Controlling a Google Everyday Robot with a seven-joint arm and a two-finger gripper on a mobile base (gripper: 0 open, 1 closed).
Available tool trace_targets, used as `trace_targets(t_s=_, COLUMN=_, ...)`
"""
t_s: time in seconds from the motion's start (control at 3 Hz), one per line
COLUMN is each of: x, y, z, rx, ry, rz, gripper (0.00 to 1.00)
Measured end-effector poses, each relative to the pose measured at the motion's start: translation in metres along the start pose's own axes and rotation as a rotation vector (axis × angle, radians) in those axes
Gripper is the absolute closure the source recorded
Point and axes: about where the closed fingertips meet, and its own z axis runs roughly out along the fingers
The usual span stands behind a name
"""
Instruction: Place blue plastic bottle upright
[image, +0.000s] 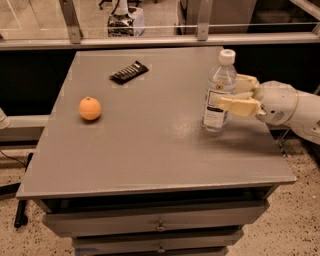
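Grey worktop (150, 150) with a matte surface fills most of the view, seen from above and in front, with two drawers (160, 226) beneath its front edge. On the right side of the worktop, the blue plastic bottle (218, 84) stands upright on its base, its white screw cap at the top and a pale label with a dark square wrapped around its lower half. A white robot arm (295, 107) reaches in from the right edge. Its tool (229, 92) is at the bottle's mid-height and is closed around it: one cream finger (241, 106) crosses in front of the label and the other sits just behind the bottle's right side. Well apart from the bottle, on the left side of the worktop, rests a small round orange (90, 108). Near the far edge lies a flat black rectangular object (129, 72), angled diagonally. Beyond the worktop runs a metal-framed glass barrier (150, 30).
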Motion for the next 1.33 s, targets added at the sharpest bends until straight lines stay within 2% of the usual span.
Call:
trace_targets(t_s=0.33, x=0.0015, y=-0.0019, z=-0.0047, rx=0.0, ry=-0.022, rz=0.023, gripper=0.82)
trace_targets(t_s=1.33, x=0.0051, y=-0.0028, z=-0.009, rx=0.001, ry=-0.019, rz=0.033, gripper=0.12)
